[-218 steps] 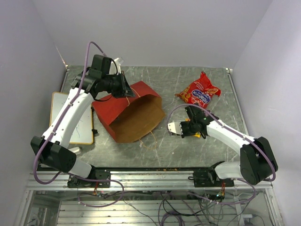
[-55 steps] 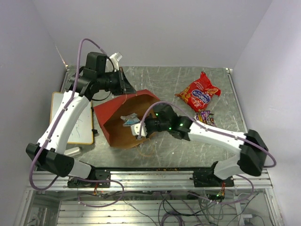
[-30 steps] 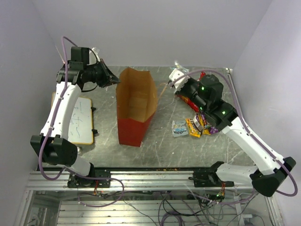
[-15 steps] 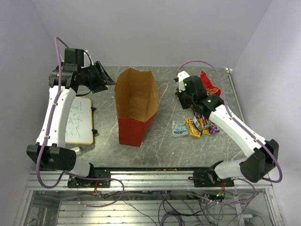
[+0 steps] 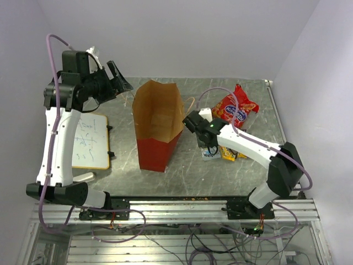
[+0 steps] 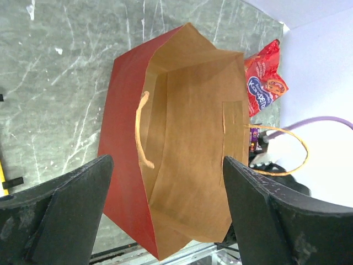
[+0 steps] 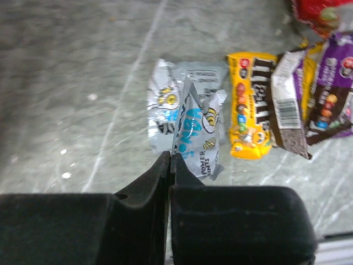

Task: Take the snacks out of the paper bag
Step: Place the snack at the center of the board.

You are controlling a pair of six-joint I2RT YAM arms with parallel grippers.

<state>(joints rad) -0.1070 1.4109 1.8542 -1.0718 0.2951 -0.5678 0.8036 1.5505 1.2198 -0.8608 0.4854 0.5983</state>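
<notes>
The paper bag [image 5: 156, 153] is matt paper, red outside and brown kraft inside. At the upper right of the top view, the chip bag [image 5: 234, 109] is glossy crinkled film, like the candy packets [image 7: 251, 110]. The desk [image 5: 118, 160] looks like smooth, veined grey stone.

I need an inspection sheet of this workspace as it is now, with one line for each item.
Surface: grey stone-look table, scratched.
Job's things: paper bag upright, open, nothing seen inside; chip bag, light-blue packet, yellow packet and purple packet lie on the table to its right.
Clutter: whiteboard left of the bag.
Grippers: left gripper open, raised left of the bag; right gripper shut, over the light-blue packet.
Cables: purple cables along both arms; wire bundle under the front rail.
Surroundings: white walls.
</notes>
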